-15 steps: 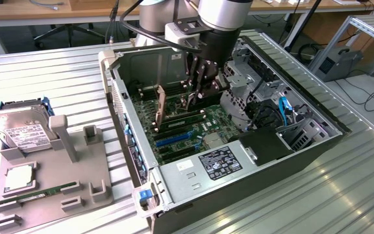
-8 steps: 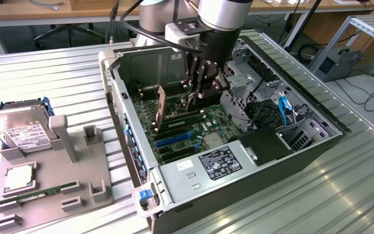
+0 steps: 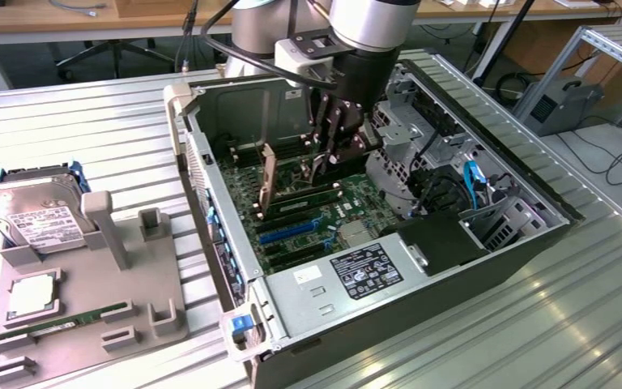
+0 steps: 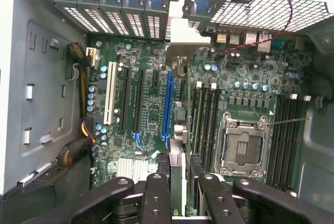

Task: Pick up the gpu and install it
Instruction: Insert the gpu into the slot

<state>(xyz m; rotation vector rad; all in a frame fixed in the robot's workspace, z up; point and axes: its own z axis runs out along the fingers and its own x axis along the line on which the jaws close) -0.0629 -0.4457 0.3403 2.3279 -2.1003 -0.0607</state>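
The gpu (image 4: 177,174) is a thin dark card seen edge-on between my fingers (image 4: 156,198). Its silvery bracket (image 4: 182,31) points at the case's rear slot covers. My gripper (image 4: 180,200) is shut on its upper edge. The card stands upright over the motherboard (image 4: 151,119), close beside the long blue slot (image 4: 167,104); whether its lower edge sits in a slot is hidden. In the exterior view my gripper (image 3: 327,166) reaches down into the open computer case (image 3: 214,235), with the gpu (image 3: 289,178) below it running toward the case's rear wall.
The drive cage (image 3: 408,130) and cables crowd the case on the exterior view's right, the power supply its near side. The CPU socket (image 4: 242,148) and RAM slots lie beside the card. Outside the case, a hard drive (image 3: 30,211) and a grey fixture (image 3: 127,275) stand on the ribbed table.
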